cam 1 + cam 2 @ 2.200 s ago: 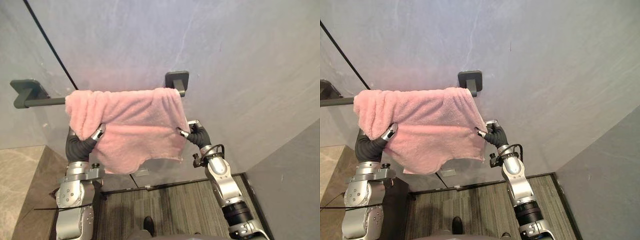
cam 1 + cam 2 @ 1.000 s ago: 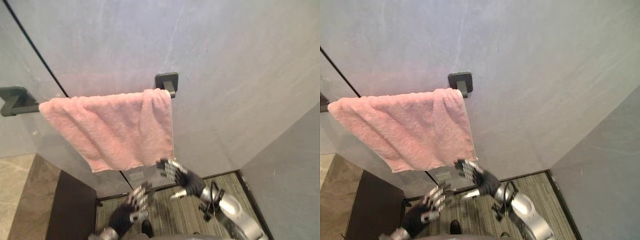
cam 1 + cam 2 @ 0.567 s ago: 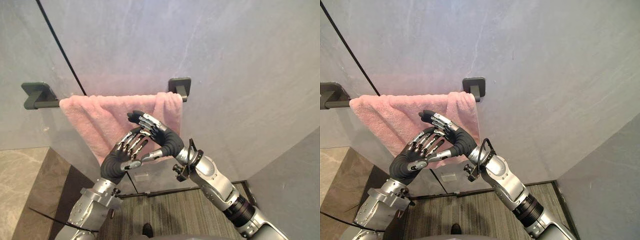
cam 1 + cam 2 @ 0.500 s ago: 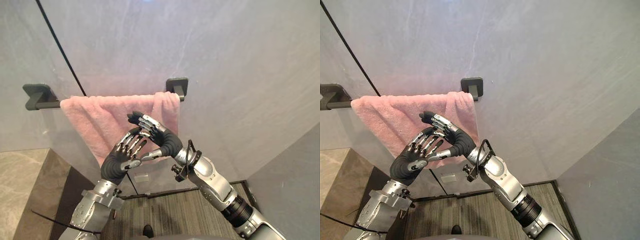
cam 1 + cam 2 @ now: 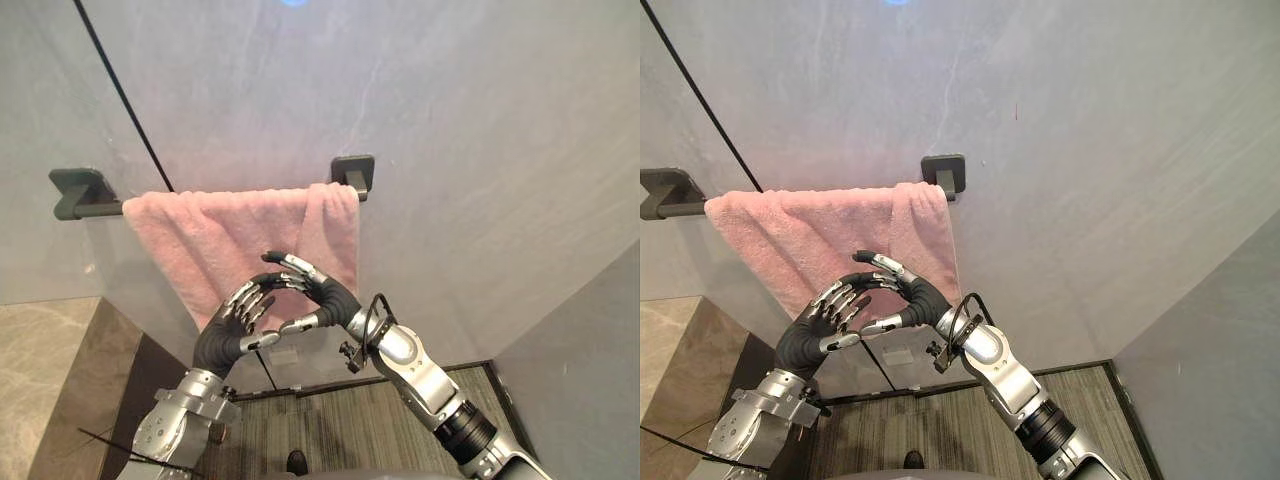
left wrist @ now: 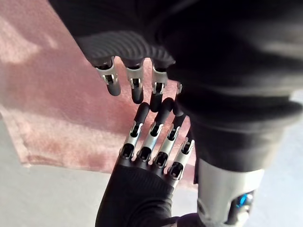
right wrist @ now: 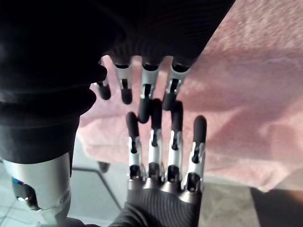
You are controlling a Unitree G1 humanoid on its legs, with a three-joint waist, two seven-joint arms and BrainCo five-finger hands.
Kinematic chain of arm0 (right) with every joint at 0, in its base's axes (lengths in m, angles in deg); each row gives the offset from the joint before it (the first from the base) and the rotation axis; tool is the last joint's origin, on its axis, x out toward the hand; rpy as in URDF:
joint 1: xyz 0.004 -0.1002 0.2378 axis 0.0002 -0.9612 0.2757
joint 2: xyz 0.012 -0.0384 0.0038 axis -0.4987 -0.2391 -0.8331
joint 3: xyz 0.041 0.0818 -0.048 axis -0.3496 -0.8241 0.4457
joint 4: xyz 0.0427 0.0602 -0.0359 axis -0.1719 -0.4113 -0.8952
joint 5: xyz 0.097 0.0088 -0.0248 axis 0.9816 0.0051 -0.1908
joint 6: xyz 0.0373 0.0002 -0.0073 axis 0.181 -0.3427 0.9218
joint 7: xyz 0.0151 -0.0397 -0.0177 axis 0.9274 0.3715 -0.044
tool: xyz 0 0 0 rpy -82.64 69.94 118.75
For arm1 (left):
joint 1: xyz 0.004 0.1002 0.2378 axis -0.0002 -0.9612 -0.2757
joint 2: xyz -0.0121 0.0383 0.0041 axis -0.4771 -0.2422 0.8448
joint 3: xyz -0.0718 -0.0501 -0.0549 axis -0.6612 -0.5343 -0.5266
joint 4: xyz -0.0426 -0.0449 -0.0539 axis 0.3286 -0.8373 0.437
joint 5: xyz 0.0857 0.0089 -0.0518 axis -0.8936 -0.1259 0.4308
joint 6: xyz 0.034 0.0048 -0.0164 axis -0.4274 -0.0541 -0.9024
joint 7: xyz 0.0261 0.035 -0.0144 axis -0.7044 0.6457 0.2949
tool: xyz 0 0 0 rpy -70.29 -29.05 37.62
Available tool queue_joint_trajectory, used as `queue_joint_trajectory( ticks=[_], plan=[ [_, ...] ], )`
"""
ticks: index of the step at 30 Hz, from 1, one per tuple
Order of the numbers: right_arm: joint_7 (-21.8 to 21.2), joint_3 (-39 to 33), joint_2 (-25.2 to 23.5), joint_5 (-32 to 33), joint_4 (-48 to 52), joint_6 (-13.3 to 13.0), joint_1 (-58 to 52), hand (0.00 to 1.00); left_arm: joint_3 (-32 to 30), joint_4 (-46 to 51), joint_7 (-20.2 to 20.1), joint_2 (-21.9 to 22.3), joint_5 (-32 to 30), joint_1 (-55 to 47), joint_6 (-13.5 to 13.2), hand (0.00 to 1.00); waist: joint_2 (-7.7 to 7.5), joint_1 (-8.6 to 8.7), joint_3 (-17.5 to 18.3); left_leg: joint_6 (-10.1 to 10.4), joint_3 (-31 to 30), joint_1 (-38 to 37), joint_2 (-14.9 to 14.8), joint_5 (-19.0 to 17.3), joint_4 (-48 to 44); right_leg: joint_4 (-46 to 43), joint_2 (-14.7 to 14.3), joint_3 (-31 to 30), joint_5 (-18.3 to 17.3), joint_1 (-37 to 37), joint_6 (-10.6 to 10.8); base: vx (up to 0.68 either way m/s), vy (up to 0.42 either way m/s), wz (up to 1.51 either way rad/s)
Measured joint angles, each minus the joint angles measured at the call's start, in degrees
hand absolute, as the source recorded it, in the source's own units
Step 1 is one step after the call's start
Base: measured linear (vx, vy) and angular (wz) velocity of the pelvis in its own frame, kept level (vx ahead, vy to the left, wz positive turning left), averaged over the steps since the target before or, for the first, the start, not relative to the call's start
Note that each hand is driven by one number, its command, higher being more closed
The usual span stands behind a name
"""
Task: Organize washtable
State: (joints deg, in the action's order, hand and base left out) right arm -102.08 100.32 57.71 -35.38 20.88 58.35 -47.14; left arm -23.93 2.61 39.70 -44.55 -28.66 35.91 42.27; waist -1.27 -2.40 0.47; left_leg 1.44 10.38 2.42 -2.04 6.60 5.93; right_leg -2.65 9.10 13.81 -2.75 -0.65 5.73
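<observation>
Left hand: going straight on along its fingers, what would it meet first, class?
Probably the fingertips of the right hand, nearly tip to tip with it; the pink towel hangs behind.

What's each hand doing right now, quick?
Left hand: open, holding nothing.
Right hand: open, holding nothing, fingertips near the left's, in front of the pink towel.

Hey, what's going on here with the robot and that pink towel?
A pink towel hangs draped over a dark towel bar on the grey wall. The robot holds both hands up in front of it, the left hand and the right hand, with fingers open and their fingertips meeting. Neither hand grips the towel.
</observation>
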Motion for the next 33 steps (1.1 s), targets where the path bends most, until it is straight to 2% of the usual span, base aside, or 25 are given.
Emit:
queue_joint_trajectory(
  ticks=[2,4,6,14,25,29,33],
  plan=[
    [1.2,-1.5,0.9,-2.5,-4.9,1.9,-0.3,0.0,-4.1,0.0,0.0,1.7,-0.2,2.8,-2.1,0.0,0.01,-0.19,0.0,0.1,0.0,0.1,0.0,0.0,0.0,0.0,0.0,-0.1,0.0,0.0,0.0,0.03,0.001,0.01],
    [1.9,-3.2,1.1,-3.0,-5.6,2.8,-0.8,0.0,-6.2,-0.1,0.1,1.7,-0.4,4.0,-3.1,0.0,0.03,-0.19,0.0,0.1,0.2,0.2,0.0,0.0,0.0,0.0,-0.1,-0.2,0.0,0.3,0.0,0.01,0.001,-0.06],
    [2.6,-5.9,0.8,-3.0,-5.6,2.8,-0.4,0.0,-8.4,-2.0,0.2,1.7,-1.5,5.7,-4.0,0.0,0.08,-0.12,0.0,0.1,1.0,0.5,-0.2,0.0,0.0,0.1,-0.4,-1.3,0.2,1.0,-0.1,0.02,0.004,-0.18],
    [4.6,-9.4,0.7,-3.1,-5.2,2.7,1.0,0.0,-12.9,-7.0,1.7,2.3,-3.5,10.8,-4.7,0.0,0.65,-0.16,-0.4,0.2,1.3,0.9,-1.0,0.0,0.0,0.9,-1.2,-1.6,0.7,1.1,-0.3,0.01,-0.007,-0.03],
    [4.1,-11.2,-0.5,-2.8,-5.1,2.7,0.9,0.0,-16.6,-10.0,2.7,4.9,-5.9,12.2,-5.2,0.0,1.12,-0.08,-0.8,0.2,2.2,1.0,-1.1,0.0,0.0,0.8,-1.1,-2.8,0.8,1.9,-0.3,0.0,0.009,-0.04],
    [3.1,-11.3,-1.6,-2.7,-5.1,2.5,-4.8,0.0,-16.5,-13.0,2.9,7.3,-8.6,12.0,-5.4,0.0,1.37,-0.07,-0.9,0.2,2.3,0.9,-1.1,0.0,0.0,0.8,-1.1,-2.8,0.8,1.9,-0.3,0.0,0.0,0.0],
    [1.2,-11.7,-1.7,-2.9,-8.1,2.6,-15.1,0.0,-16.1,-20.9,4.5,13.6,-13.4,8.2,-5.9,0.0,1.3,0.19,-1.0,0.4,2.6,0.8,-1.3,-0.1,0.0,0.8,-1.2,-3.3,0.8,1.9,-0.3,0.01,0.002,-0.05]
  ],
)
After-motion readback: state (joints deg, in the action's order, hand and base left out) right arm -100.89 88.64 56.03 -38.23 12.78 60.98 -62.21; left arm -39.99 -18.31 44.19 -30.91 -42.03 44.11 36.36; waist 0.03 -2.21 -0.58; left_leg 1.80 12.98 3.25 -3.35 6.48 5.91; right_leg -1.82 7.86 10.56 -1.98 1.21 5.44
